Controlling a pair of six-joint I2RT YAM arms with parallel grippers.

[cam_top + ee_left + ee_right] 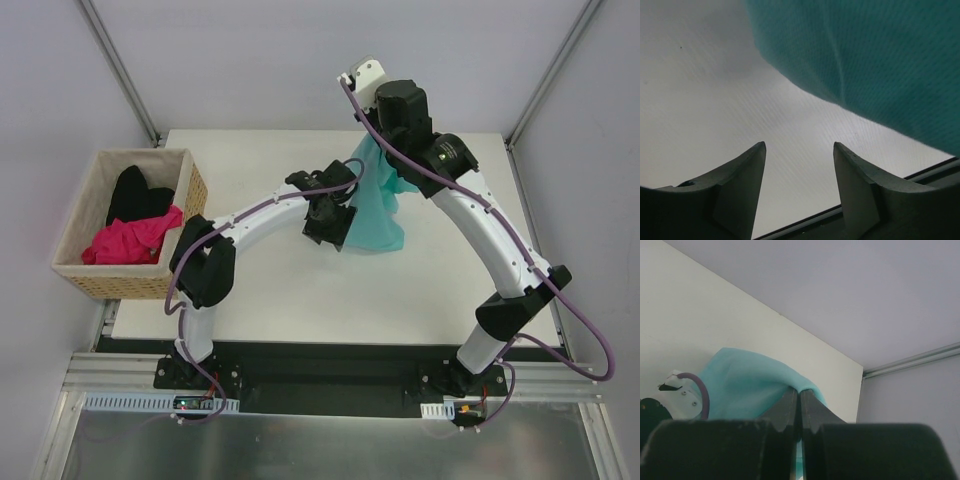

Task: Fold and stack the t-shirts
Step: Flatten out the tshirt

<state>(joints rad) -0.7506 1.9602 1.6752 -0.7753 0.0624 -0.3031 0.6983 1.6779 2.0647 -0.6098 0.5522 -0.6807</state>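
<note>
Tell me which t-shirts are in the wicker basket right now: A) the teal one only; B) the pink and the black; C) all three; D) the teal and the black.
B: the wicker basket holds the magenta pink t-shirt and the black t-shirt, while the teal t-shirt hangs from the shut right gripper above the table.

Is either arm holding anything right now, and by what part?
The right gripper is shut on the teal t-shirt, pinching a fold at its top so the rest hangs. The left gripper is open and holds nothing.
</note>
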